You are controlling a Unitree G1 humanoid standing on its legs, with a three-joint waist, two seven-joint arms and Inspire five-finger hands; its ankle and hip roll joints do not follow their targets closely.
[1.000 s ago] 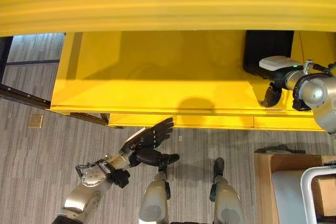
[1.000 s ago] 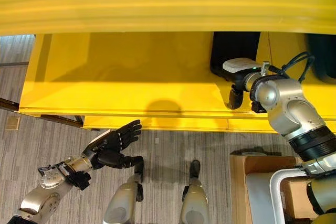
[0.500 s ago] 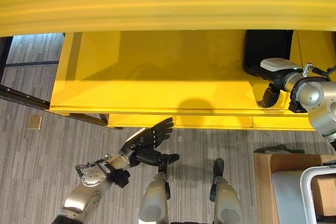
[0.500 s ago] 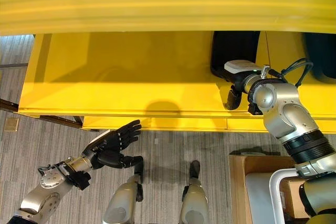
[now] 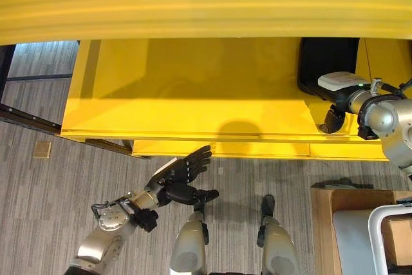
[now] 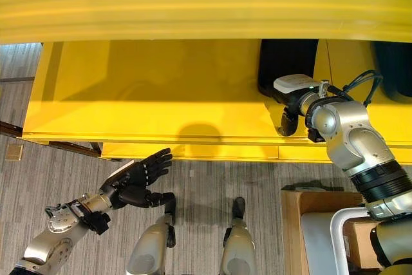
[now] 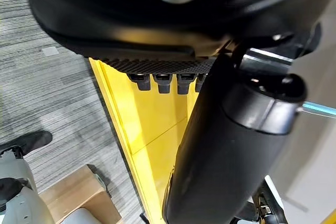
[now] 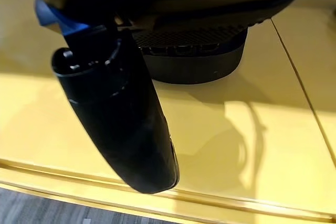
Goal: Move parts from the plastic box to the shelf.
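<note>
left eye view, left hand (image 5: 182, 177) fingers straight, empty

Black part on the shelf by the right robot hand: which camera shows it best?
The right eye view: the black part is on the yellow shelf, its far end hidden by the upper yellow beam, the right robot hand at its near end. The left eye view shows much the same. The right wrist view catches just its rounded end past the fingers.

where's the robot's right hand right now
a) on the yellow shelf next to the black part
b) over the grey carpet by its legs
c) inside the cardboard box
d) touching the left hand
a: the right hand is over the yellow shelf, right at the black part, while the left hand is held over the carpet.
</note>
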